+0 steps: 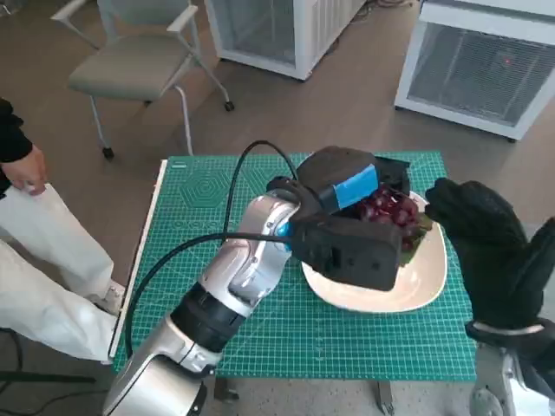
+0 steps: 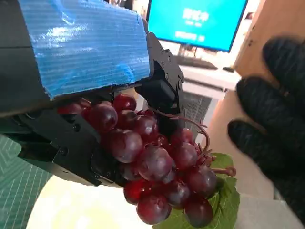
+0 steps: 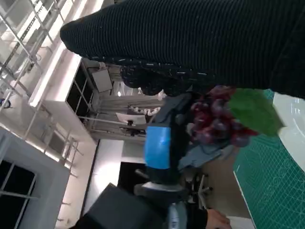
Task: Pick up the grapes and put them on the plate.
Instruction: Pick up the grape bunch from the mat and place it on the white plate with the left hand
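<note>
A bunch of dark red grapes with a green leaf (image 1: 392, 209) is held by the blue-taped left hand (image 1: 351, 217) over the white oval plate's (image 1: 427, 284) far side; the black-gloved right hand (image 1: 490, 247) is held spread, empty, just right.

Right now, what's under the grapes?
The grapes, held by the left robot hand, hang over the white plate, a green leaf beneath them. Whether they touch the plate is hidden.
</note>
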### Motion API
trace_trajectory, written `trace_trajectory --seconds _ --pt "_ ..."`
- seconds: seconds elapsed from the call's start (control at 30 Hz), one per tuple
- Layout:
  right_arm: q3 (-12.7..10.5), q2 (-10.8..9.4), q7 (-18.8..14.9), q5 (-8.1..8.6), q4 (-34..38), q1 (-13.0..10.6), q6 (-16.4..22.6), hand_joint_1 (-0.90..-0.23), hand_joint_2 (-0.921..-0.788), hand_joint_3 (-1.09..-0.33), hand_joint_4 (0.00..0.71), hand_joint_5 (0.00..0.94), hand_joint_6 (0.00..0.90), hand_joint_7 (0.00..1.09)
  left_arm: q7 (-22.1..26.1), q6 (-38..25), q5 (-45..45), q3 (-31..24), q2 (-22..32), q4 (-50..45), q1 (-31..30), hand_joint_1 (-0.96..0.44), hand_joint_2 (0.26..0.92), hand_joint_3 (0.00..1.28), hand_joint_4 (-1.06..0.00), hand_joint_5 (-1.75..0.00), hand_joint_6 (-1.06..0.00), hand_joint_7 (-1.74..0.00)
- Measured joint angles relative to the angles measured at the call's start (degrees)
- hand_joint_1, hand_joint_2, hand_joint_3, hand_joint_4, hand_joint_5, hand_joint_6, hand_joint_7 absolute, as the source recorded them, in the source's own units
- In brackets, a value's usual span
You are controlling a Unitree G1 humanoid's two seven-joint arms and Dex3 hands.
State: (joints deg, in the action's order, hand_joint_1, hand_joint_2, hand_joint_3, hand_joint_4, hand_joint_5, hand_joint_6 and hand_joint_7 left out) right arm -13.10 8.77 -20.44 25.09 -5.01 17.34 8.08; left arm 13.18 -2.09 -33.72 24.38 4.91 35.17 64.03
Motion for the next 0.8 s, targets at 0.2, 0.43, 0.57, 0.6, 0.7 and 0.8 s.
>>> trace_trajectory --seconds 0.2,0.43,0.57,0.6,0.7,0.8 --pt "0.0 -0.1 0.6 -0.54 -0.1 -0.1 0.0 -0.381 -0.921 -0.624 0.425 0.731 0.212 0.99 -1.8 0.3 0.1 0.0 -1.2 3.2 0.3 0.00 0.918 0.10 -0.62 -1.35 -0.64 -1.04" --pt "0.1 -0.1 0.8 -0.66 -0.1 -0.1 0.4 -0.381 -0.921 -0.623 0.429 0.723 0.218 0.98 0.1 0.4 2.7 -1.0 -2.0 7.7 1.2 0.15 0.906 0.20 -0.45 -1.24 -0.39 -0.74" --pt "0.1 -0.1 1.0 -0.68 -0.1 -0.1 0.5 -0.380 -0.921 -0.624 0.430 0.720 0.222 0.98 3.8 1.0 4.7 -1.3 -2.2 10.4 2.2 0.00 0.852 0.10 -0.20 -0.37 -0.28 -0.29" --pt "0.2 -0.1 1.0 -0.68 -0.1 -0.1 0.5 -0.380 -0.921 -0.624 0.430 0.719 0.222 0.98 4.6 1.2 5.0 -1.3 -2.3 11.0 2.5 -0.03 0.843 0.08 -0.17 -0.27 -0.27 -0.23" --pt "0.2 -0.1 1.1 -0.70 0.0 -0.1 0.6 -0.380 -0.921 -0.625 0.430 0.718 0.223 0.98 6.5 1.7 5.3 -1.2 -2.3 12.3 3.0 -0.09 0.822 0.04 -0.10 -0.09 -0.24 -0.13" --pt "0.3 -0.1 1.2 -0.74 0.0 -0.1 0.6 -0.380 -0.921 -0.625 0.431 0.717 0.224 0.97 7.7 1.8 5.4 -1.2 -2.3 13.0 3.3 -0.12 0.813 0.03 -0.06 -0.03 -0.23 -0.08"
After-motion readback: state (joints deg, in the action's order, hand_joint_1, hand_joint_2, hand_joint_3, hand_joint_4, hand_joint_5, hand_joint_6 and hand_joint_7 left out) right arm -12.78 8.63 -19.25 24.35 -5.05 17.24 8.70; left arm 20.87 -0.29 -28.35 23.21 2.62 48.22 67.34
